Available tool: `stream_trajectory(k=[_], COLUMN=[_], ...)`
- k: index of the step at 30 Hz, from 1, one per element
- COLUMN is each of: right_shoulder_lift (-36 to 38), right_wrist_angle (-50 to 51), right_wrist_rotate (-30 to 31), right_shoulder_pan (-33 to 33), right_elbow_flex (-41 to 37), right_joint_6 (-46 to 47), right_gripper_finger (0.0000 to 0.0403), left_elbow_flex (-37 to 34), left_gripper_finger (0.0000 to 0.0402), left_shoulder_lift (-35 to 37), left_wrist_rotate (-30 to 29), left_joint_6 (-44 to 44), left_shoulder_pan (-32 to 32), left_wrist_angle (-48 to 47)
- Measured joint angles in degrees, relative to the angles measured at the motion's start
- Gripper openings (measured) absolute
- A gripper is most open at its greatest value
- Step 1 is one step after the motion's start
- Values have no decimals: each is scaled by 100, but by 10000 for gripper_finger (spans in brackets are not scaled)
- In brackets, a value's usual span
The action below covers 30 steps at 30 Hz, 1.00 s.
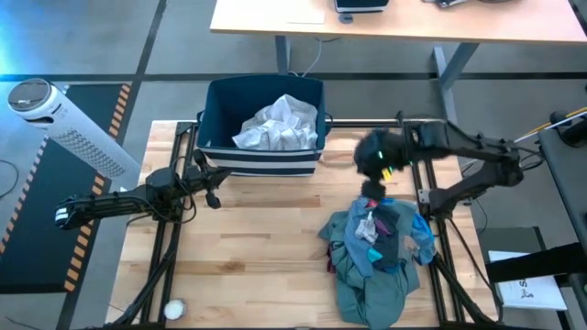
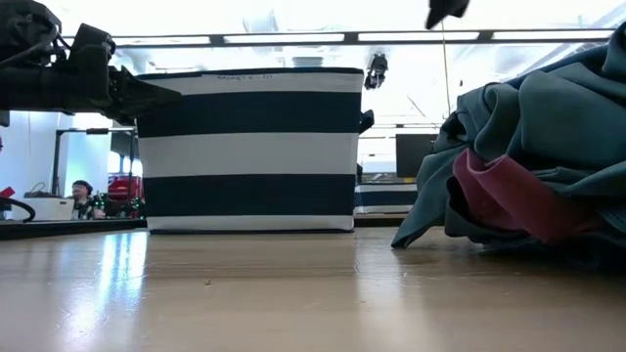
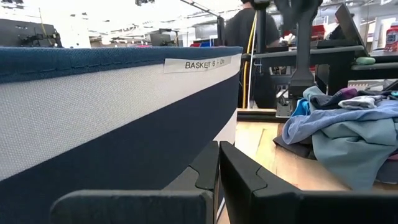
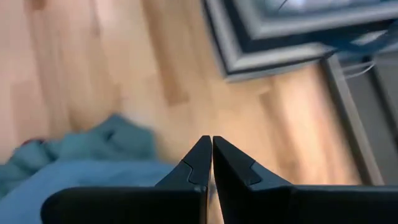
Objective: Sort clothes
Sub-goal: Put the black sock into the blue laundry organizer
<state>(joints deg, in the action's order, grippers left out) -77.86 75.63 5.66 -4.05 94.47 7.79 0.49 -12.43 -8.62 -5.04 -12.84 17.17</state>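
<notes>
Clothes (image 1: 376, 246) lie heaped on the right half of the wooden table (image 1: 257, 247), a soft rumpled mound of teal-green fabric with smaller blue, grey and red pieces tucked in. Only the high view shows a crumpled white garment (image 1: 275, 126) inside the navy bin (image 1: 261, 160); the low view shows only the bin's striped cloth wall and a red fold in the teal pile. The right gripper (image 4: 211, 152) is raised above the table, between the bin and the heap's far edge, blurred in the high view; its wrist view shows the dark fingertips pressed together with nothing between them, teal cloth below. The left gripper (image 3: 217, 165) rests just beside the bin's front wall, its fingers likewise closed together, well apart from the heap.
</notes>
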Motion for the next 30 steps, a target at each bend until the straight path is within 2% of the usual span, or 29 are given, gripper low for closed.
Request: stream_trajectory(k=[6, 12, 18, 25, 30], right_shoulder_lift=[525, 607, 522, 468, 465], right_wrist_angle=[-12, -45, -3, 34, -30], right_wrist_rotate=[46, 48, 40, 37, -68], right_shoulder_pan=[1130, 2183, 2954, 3633, 3933], right_elbow_flex=[-947, -1409, -1801, -2420, -2988], right_joint_6=[1409, 2623, 3504, 4596, 5138], right_gripper_finger=[0, 2, 45, 106, 117], left_elbow_flex=[1, 298, 526, 529, 540], left_gripper_finger=[0, 0, 0, 0, 0], left_shoulder_lift=[2, -129, -626, -1257, -1385], left_wrist_rotate=[110, 869, 922, 934, 938], left_joint_6=[86, 179, 131, -169, -350], left_shoulder_pan=[0, 31, 291, 528, 592], left_wrist_angle=[60, 87, 239, 1168, 1425])
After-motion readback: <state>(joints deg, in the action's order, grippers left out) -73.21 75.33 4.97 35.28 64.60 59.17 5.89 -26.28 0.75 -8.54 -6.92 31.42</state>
